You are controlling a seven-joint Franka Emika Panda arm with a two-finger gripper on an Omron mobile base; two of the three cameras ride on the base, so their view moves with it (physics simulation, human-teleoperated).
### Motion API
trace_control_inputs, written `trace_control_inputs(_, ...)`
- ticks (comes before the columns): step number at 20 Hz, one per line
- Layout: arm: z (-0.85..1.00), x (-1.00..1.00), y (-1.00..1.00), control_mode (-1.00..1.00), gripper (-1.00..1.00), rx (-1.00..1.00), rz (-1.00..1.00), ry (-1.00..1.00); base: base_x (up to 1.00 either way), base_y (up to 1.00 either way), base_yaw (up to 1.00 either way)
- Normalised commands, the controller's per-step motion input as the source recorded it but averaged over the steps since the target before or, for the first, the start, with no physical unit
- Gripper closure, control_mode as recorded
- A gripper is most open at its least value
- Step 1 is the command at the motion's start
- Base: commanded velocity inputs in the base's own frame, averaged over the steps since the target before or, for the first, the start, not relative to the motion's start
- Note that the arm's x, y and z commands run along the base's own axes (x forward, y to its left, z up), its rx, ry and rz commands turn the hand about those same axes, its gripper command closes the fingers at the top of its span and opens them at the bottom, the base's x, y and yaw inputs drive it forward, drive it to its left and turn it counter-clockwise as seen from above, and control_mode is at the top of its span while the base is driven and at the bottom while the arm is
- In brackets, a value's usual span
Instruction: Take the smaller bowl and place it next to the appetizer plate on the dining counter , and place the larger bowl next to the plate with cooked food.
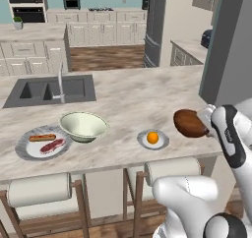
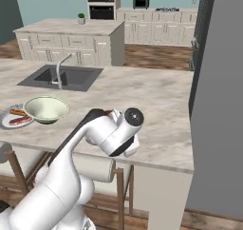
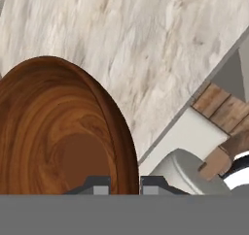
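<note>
Hand view: we have the gripper clamped on the brown bowl's rim; thin pinch, it could slip before reaching the fruit plate.

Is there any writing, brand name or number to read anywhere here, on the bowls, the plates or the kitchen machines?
None can be read.
The brown smaller bowl, the larger bowl, the appetizer plate and the plate with cooked food: plain, no markings.
The wall oven and the robot's gripper: no label, digits or logo visible.
</note>
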Motion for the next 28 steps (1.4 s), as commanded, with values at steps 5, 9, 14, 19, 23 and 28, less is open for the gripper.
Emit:
trace_control_inputs(5,-0.40,0.42,0.00,-1.00,1.00,0.00,0.05,0.00,0.00,0.00,0.00)
trace_control_inputs(9,-0.44,0.30,0.02,-1.00,1.00,-0.02,0.01,0.00,0.00,0.00,0.00)
trace_control_inputs(14,-0.44,0.19,0.00,-1.00,1.00,-0.04,0.01,0.00,0.00,0.00,0.00)
trace_control_inputs(19,-0.21,0.22,-0.20,-1.00,1.00,-0.01,0.03,0.00,0.00,0.00,0.00)
trace_control_inputs(23,-0.02,0.22,-0.36,-1.00,1.00,0.00,0.01,0.00,0.00,0.00,0.00)
trace_control_inputs(28,-0.09,0.25,-0.11,-1.00,1.00,-0.02,0.00,0.00,0.00,0.00,0.00)
